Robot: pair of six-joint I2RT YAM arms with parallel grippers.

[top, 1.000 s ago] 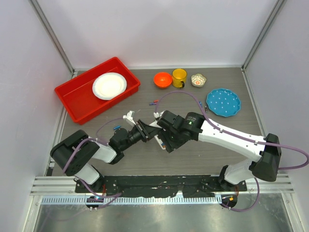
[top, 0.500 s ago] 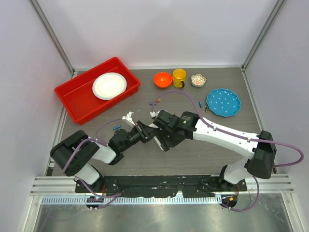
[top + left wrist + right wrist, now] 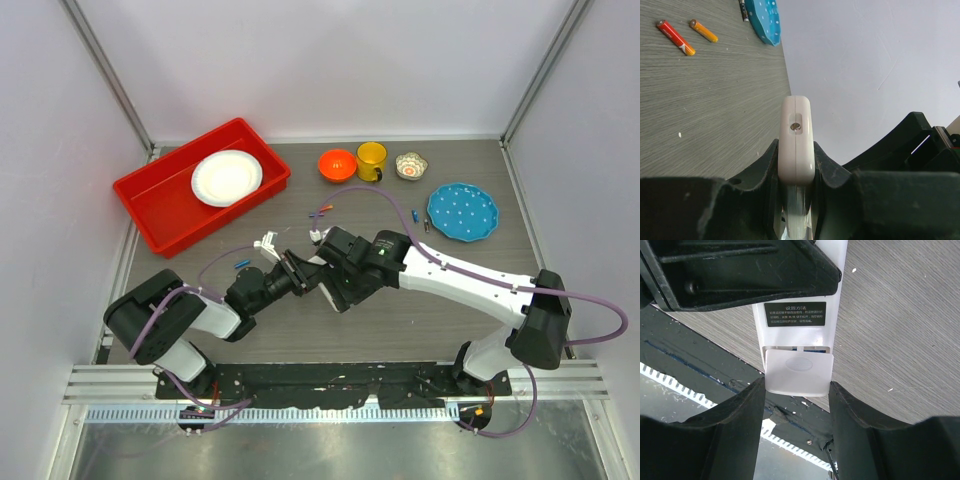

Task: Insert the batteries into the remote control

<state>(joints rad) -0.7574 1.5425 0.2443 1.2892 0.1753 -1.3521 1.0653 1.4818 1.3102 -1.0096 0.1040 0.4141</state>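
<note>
Right wrist view: remote [image 3: 800, 330] held back-up between the two arms, label showing
Left gripper [image 3: 796, 150]: clamped on the remote's end
Right gripper [image 3: 797, 385]: pinching the white cover [image 3: 798, 371], part-way over the battery bay
Progress: blue glimpsed in the bay suggests cells are in; closing the cover looks left
Loose batteries [image 3: 675, 36]: red and orange, on the table [image 3: 715, 110]
Red tray [image 3: 150, 212]: holds a white plate [image 3: 227, 177]

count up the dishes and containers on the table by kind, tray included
plates: 2 (white plate, blue plate)
bowls: 2 (orange bowl, small patterned bowl)
mugs: 1 (yellow mug)
trays: 1 (red tray, with the white plate in it)
total: 6
</note>
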